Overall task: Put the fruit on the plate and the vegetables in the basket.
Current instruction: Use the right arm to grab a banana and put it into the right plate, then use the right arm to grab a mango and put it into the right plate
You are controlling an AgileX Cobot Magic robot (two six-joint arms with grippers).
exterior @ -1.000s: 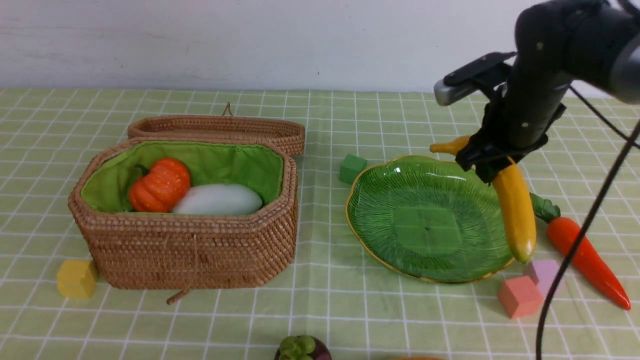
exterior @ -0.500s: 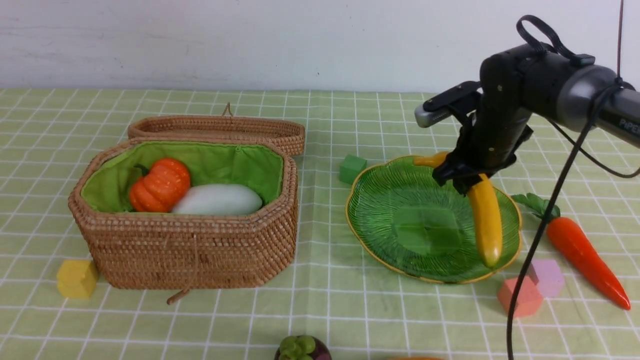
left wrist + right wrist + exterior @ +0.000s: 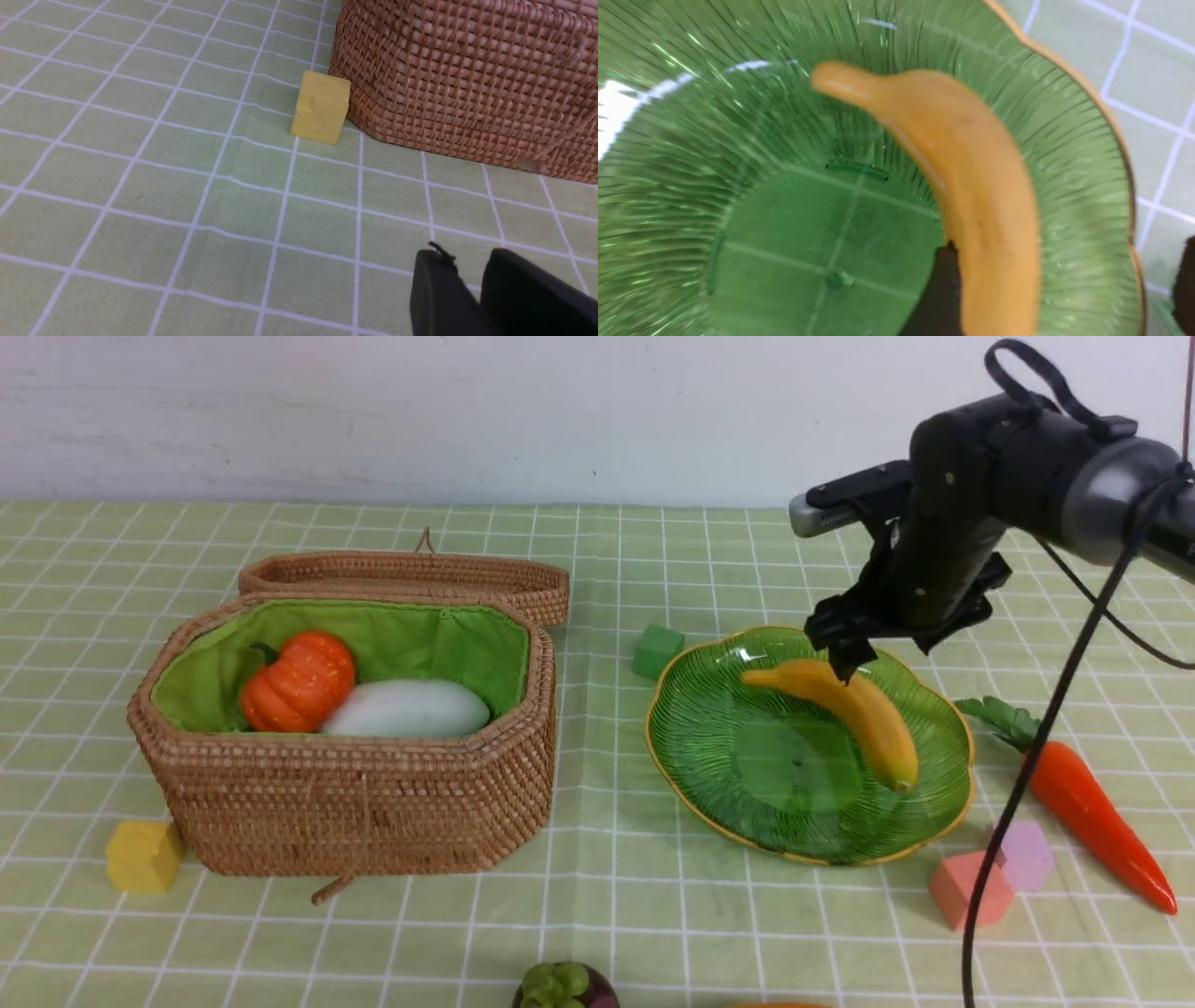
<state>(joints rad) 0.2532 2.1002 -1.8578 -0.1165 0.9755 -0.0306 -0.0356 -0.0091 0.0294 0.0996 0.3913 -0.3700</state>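
The yellow banana (image 3: 854,709) (image 3: 971,177) lies on the green glass plate (image 3: 738,784) (image 3: 784,210). My right gripper (image 3: 845,663) (image 3: 1064,289) hangs just above its middle, open, one finger (image 3: 943,289) beside the banana and nothing gripped. The wicker basket (image 3: 355,803) (image 3: 467,79) holds the orange pumpkin (image 3: 299,681) and the white vegetable (image 3: 411,709). The carrot (image 3: 1088,807) lies right of the plate. The mangosteen (image 3: 563,987) peeks in at the front edge. My left gripper (image 3: 467,261) hovers low over the cloth, jaws a narrow gap apart and empty.
The basket lid (image 3: 411,574) lies behind the basket. A green cube (image 3: 658,651) sits left of the plate, a yellow cube (image 3: 143,856) (image 3: 321,107) against the basket's left corner, and a red cube (image 3: 969,890) and a lilac cube (image 3: 1025,854) in front of the plate's right side.
My right gripper carried the banana left over the plate, lowered it and opened. The banana now lies in the plate, and the gripper has lifted slightly.
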